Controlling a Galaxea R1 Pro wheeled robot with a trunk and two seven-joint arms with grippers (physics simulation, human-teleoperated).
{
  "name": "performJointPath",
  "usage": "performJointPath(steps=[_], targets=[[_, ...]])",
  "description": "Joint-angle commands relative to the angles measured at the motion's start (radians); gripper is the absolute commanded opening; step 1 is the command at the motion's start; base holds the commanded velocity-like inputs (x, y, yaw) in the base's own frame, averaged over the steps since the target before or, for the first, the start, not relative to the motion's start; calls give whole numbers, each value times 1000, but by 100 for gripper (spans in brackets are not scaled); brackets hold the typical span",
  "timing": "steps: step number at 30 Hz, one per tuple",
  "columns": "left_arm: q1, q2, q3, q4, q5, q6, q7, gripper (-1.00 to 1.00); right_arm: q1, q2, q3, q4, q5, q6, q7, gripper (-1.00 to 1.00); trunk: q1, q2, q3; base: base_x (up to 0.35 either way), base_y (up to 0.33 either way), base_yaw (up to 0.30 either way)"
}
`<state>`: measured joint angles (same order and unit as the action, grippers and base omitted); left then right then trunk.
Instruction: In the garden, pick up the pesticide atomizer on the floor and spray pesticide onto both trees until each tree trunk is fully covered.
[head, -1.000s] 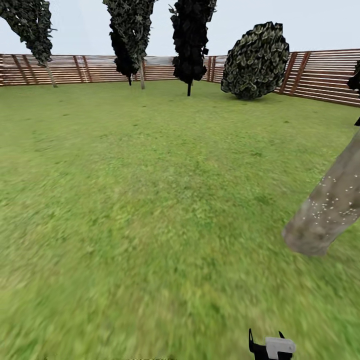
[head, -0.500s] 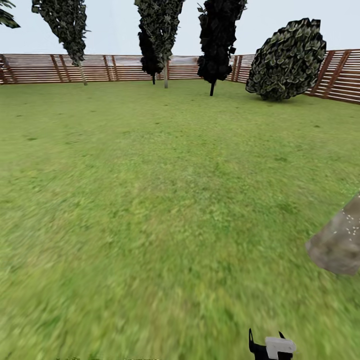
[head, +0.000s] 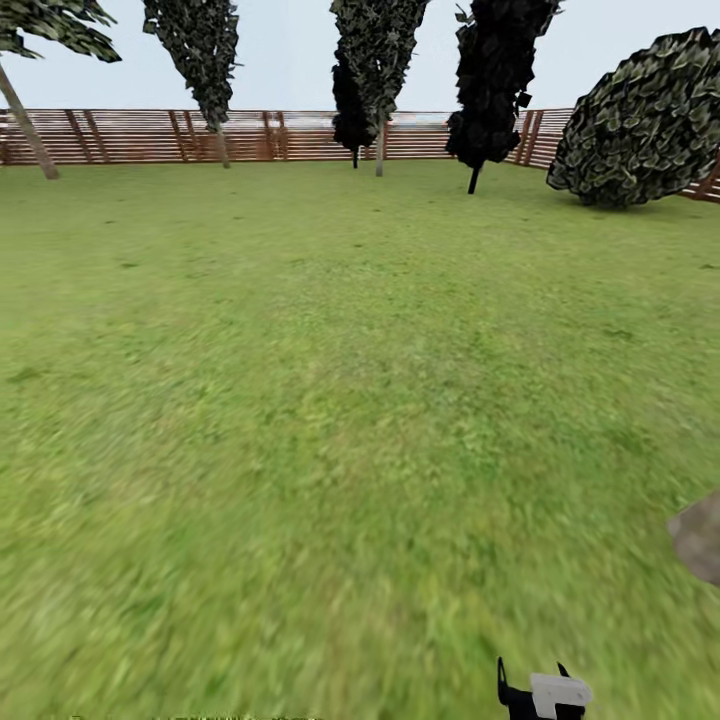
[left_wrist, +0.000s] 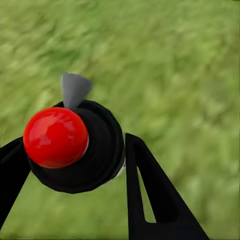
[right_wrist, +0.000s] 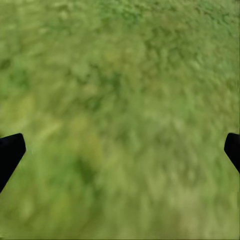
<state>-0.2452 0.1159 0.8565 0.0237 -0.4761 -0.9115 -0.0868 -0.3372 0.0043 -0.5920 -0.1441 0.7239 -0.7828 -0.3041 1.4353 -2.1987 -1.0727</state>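
Two fingers of the left gripper (left_wrist: 75, 165) clench the pesticide atomizer (left_wrist: 75, 145), nozzle apparently forward over lawn (head: 300, 400); steer it toward a trunk (head: 700, 540).

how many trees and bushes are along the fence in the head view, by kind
leaning pale-trunk tree at the far left: 1
tall dark leafy trees: 2
black cone-shaped trees: 2
round bush: 1
total: 6, all standing before the wooden fence
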Motion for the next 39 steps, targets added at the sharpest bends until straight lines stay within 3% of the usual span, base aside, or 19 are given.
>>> performJointPath(steps=[1, 4, 7, 10, 14, 24, 26, 29, 32, 37, 39], targets=[[-7, -1, 11, 2, 3, 0, -8, -100, 0, 0, -5, 0, 11, -1, -7, 100, 0, 0, -1, 0, 0, 279], [-47, -2, 10, 4, 2, 26, -8, -100, 0, 0, -5, 0, 11, -1, -7, 100, 0, 0, -1, 0, 0, 279], [-93, 5, 3, 3, -4, 194, -18, -100, 0, 0, -5, 0, 11, -1, -6, 100, 0, 0, -1, 0, 0, 279], [-102, 10, 0, -13, -8, 268, -13, -100, 0, 0, -5, 0, 11, -1, -6, 100, 0, 0, -1, 0, 0, 279], [-94, 10, -3, -65, -10, 286, -8, -100, 0, 0, -5, 0, 11, -1, -6, 100, 0, 0, -1, 0, 0, 279], [-91, 8, 19, -78, 24, 292, -6, -100, 0, 0, -4, 0, 11, -2, -6, 100, 0, 0, -1, 0, 0, 279], [-94, 10, 17, -79, 10, 294, -7, -100, 0, 0, -4, 0, 11, -1, -7, 100, 0, 0, -1, 0, 0, 280], [-100, 12, 16, -79, -39, 297, -3, -100, 0, 0, -4, 0, 11, -1, -7, 100, 0, 0, -1, 0, 0, 280], [-103, 6, 17, -79, -71, 306, 37, -100, 0, 0, -4, 0, 11, -1, -7, 100, 0, 0, -1, 0, 0, 279], [-126, 4, 17, -89, -78, 429, 96, -100, 0, 0, -4, 0, 11, -1, -7, 100, 0, 0, -1, 0, 0, 279], [-131, 1, 15, -92, -79, 443, 99, -100, 0, 0, -4, 0, 11, -1, -7, 100, 0, 0, -1, 0, 0, 279]])
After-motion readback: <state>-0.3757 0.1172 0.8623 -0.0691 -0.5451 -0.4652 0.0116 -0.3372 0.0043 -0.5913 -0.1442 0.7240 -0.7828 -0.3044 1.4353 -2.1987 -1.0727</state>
